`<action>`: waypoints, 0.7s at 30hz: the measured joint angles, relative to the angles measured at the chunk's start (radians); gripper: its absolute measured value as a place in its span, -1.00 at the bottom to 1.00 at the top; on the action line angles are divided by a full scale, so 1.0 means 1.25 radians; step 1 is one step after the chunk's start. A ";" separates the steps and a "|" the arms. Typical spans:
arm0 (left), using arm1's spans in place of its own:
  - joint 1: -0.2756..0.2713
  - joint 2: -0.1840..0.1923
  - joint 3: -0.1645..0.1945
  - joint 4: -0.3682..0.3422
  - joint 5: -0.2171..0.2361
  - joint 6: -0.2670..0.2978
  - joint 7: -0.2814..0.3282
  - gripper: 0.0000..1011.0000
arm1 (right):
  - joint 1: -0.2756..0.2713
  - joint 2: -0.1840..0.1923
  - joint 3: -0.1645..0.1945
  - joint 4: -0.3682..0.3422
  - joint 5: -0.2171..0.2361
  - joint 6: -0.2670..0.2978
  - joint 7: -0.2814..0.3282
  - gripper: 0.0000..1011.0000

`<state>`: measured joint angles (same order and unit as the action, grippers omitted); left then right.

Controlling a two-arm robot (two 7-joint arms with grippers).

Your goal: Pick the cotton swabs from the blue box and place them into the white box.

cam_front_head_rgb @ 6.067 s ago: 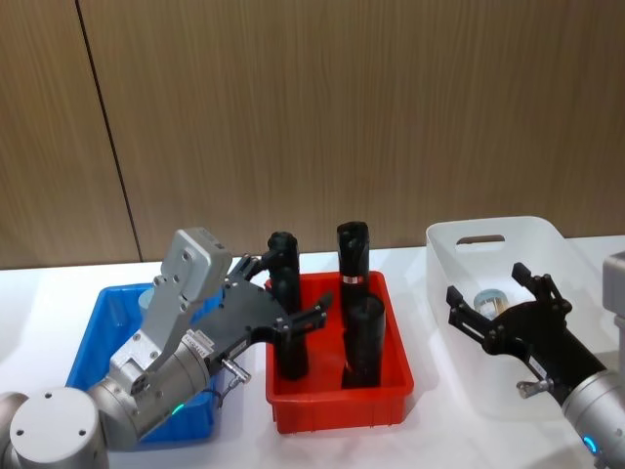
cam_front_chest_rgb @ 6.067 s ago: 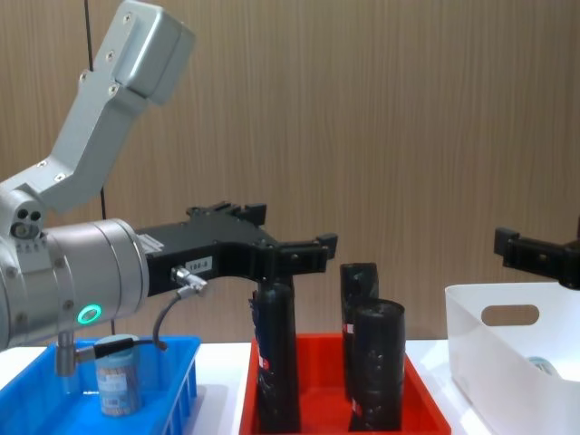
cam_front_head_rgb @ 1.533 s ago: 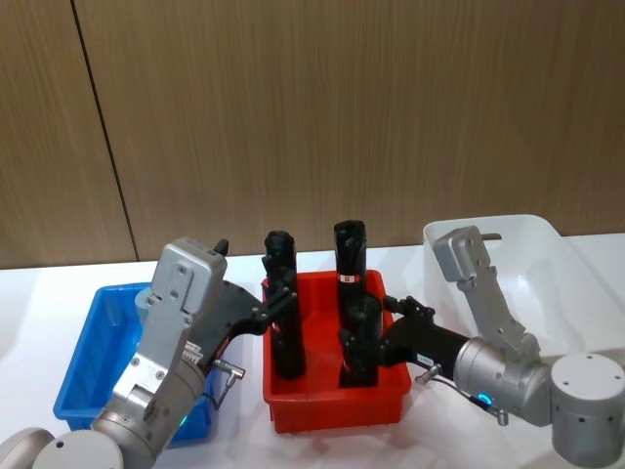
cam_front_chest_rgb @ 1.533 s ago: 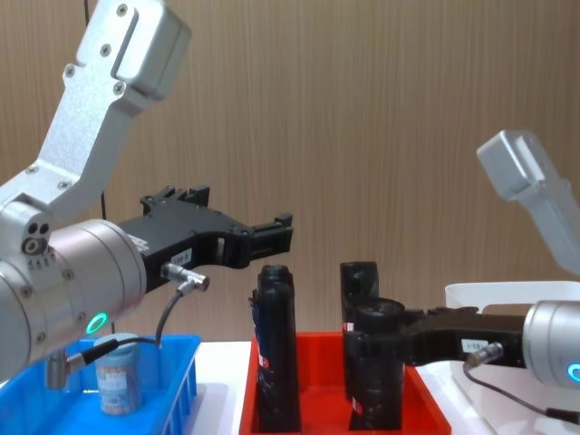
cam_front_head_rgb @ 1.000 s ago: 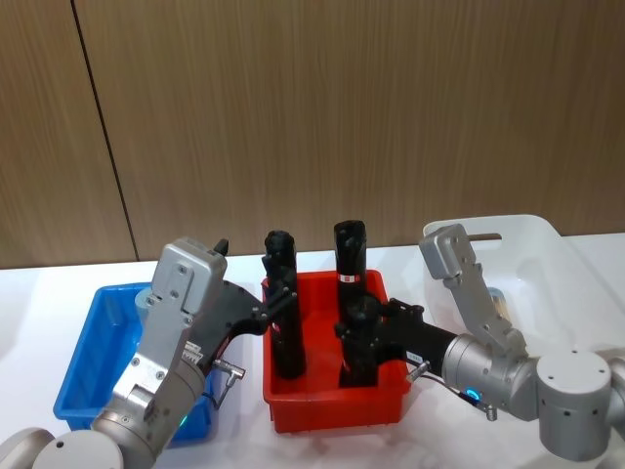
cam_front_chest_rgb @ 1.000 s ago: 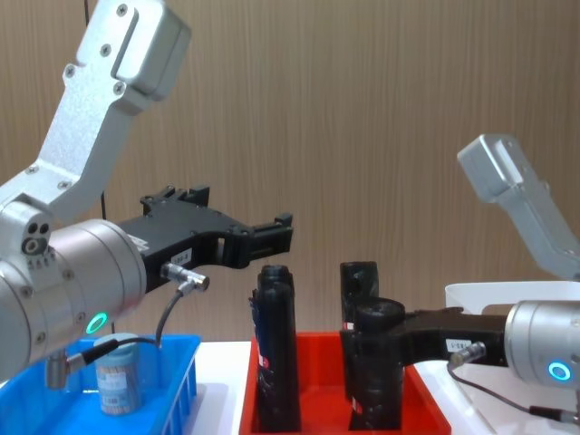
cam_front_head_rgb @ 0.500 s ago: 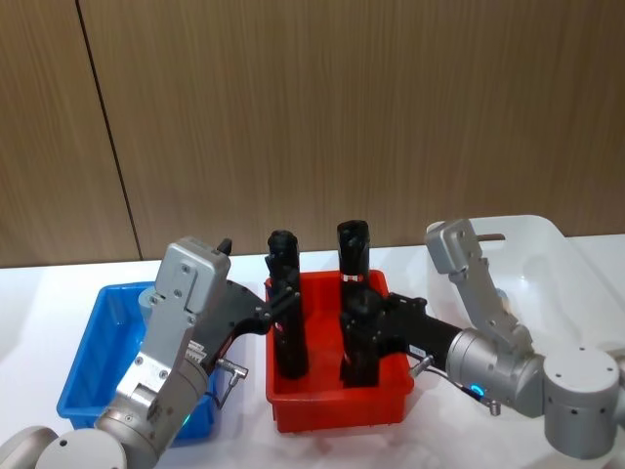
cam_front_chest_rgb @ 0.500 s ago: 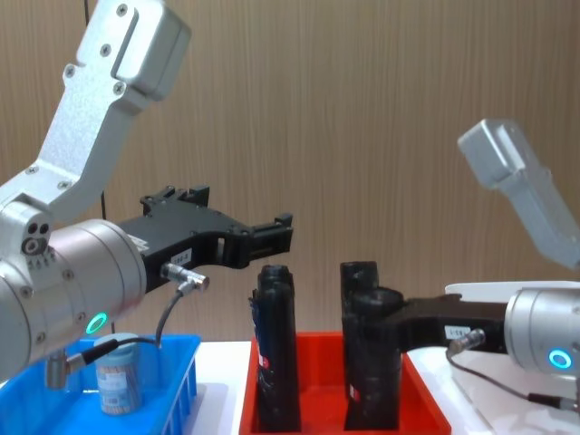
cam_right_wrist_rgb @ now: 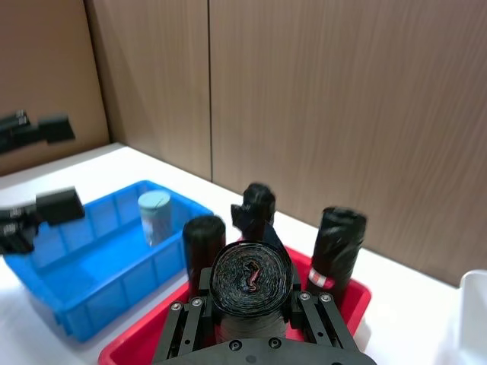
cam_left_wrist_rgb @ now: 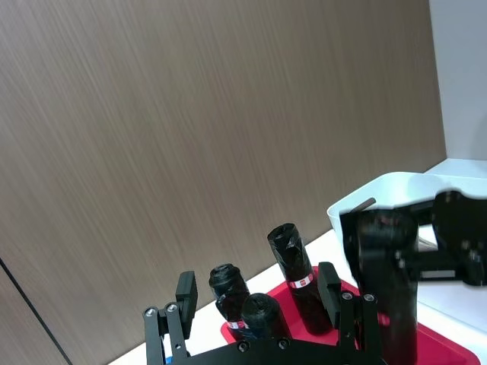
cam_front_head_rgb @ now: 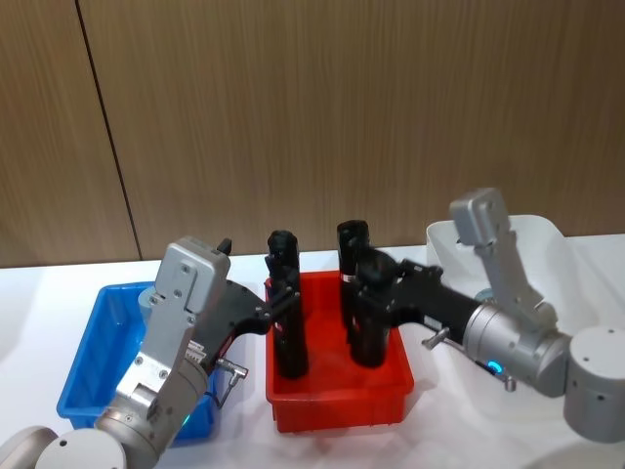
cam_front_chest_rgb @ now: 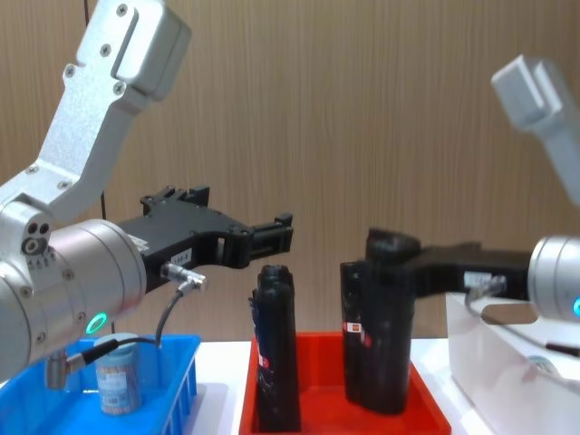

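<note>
The bright blue slotted plastic crate (cam_front_head_rgb: 98,337) held one upright clear cotton swab jar (cam_front_chest_rgb: 118,379) with a pale lid. The left gripper (cam_front_chest_rgb: 263,237) hovered above, fingers apart. The red plastic tray (cam_front_head_rgb: 337,399) held black rolls (cam_front_head_rgb: 285,318). The right gripper (cam_front_head_rgb: 363,285) clamped one upright black roll (cam_front_chest_rgb: 388,326). The white plastic bin (cam_front_head_rgb: 547,234) stood on the white table (cam_front_head_rgb: 39,293), against a wood-panel wall (cam_front_head_rgb: 293,107).
</note>
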<state>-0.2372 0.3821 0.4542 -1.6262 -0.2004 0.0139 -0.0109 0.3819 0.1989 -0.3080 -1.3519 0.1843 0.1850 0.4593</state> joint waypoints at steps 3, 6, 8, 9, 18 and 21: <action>0.000 0.000 0.000 0.000 0.000 0.000 0.000 0.99 | 0.000 0.006 0.008 -0.021 0.006 -0.001 -0.008 0.00; 0.000 0.000 0.000 0.000 0.000 0.000 0.000 0.99 | 0.000 0.013 0.016 -0.040 0.012 -0.002 -0.016 0.00; 0.000 0.000 0.000 0.000 0.000 0.000 0.000 0.99 | 0.001 0.016 0.021 -0.049 0.016 -0.003 -0.022 0.00; 0.000 0.000 0.000 0.000 0.000 0.000 0.000 0.99 | 0.001 0.019 0.024 -0.055 0.018 -0.004 -0.024 0.00; 0.000 0.000 0.000 0.000 0.000 0.000 0.000 0.99 | 0.014 0.041 0.057 -0.084 0.032 -0.012 -0.065 0.00; 0.000 0.000 0.000 0.000 0.000 0.000 0.000 0.99 | 0.020 0.048 0.068 -0.085 0.035 -0.017 -0.081 0.00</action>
<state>-0.2372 0.3821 0.4542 -1.6262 -0.2004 0.0139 -0.0109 0.4071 0.2592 -0.2228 -1.4577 0.2284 0.1641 0.3579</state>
